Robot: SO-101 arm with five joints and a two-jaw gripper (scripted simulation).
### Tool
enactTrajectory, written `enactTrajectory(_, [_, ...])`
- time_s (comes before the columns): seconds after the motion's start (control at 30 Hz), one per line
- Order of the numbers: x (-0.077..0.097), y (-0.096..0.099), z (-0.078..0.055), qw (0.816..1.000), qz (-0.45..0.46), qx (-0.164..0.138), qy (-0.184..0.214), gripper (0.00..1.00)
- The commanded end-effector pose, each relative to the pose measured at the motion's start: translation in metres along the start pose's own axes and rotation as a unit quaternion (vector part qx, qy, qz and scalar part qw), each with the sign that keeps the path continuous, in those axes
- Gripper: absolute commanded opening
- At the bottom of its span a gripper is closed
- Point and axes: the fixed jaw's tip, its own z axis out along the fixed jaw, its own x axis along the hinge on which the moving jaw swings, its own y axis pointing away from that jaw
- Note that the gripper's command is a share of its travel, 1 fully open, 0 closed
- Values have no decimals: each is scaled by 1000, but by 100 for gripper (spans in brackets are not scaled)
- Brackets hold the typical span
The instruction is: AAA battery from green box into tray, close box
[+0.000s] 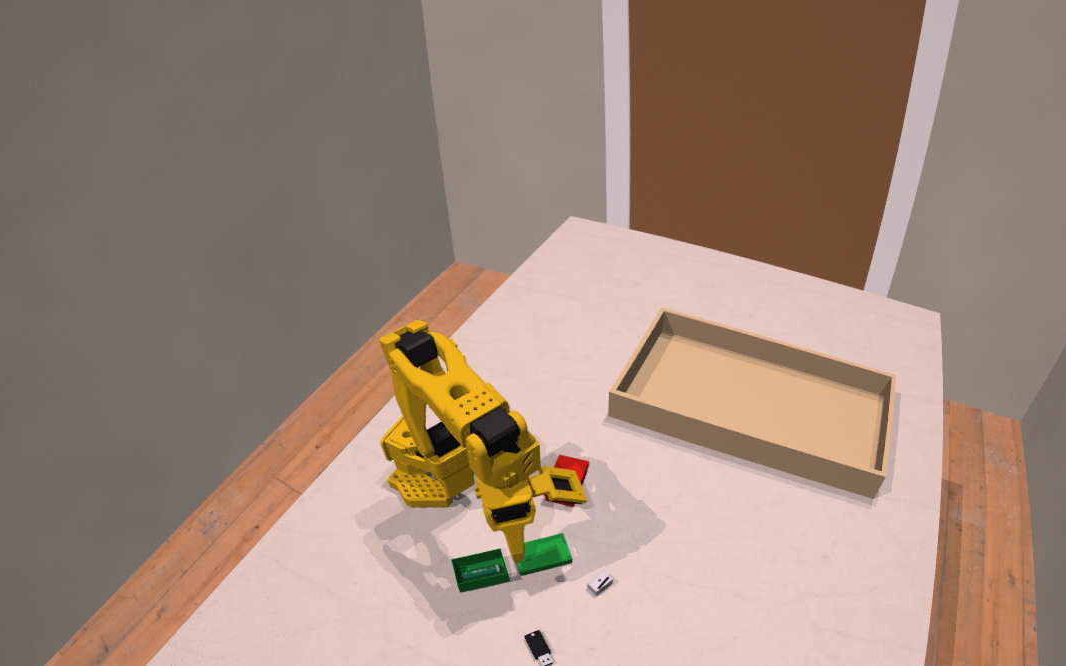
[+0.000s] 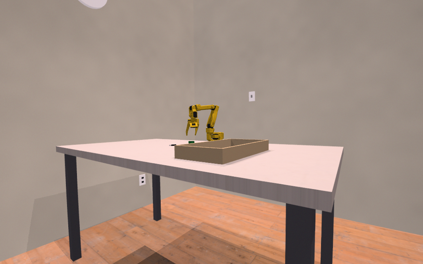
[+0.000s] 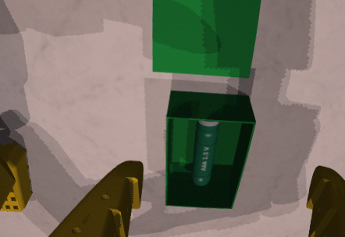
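Observation:
The green box's base (image 1: 483,582) (image 3: 211,104) stands open side up on the table. The AAA battery (image 1: 480,570) (image 3: 205,155) lies inside it, lengthwise. The green lid (image 1: 549,553) (image 3: 183,37) lies off the base, flat on the table beside it, with a narrow gap between them. My gripper (image 2: 191,134) (image 3: 227,169) is open and empty, pointing down above the table. In the wrist view its fingers stand left and right of the base, without touching it. The tan tray (image 1: 735,451) (image 2: 198,154) is empty. One finger is hidden in the top view.
A red box (image 1: 571,466) lies partly hidden behind the gripper, near the arm's base (image 1: 429,480). A small white and black object (image 1: 600,583) lies near the lid. A black USB stick (image 1: 536,644) lies farther toward the camera. The tray's raised walls stand beyond the lid.

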Motion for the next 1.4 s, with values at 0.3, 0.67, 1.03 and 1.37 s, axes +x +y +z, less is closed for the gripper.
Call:
enactTrajectory(0.3, [38,-1,-4,1000,-2,17,-8,29])
enactTrajectory(0.67, [39,0,-4,1000,-2,17,-8,29])
enactTrajectory(1.03, [39,0,-4,1000,-2,17,-8,29])
enactTrajectory(1.37, [41,0,-4,1000,-2,17,-8,29])
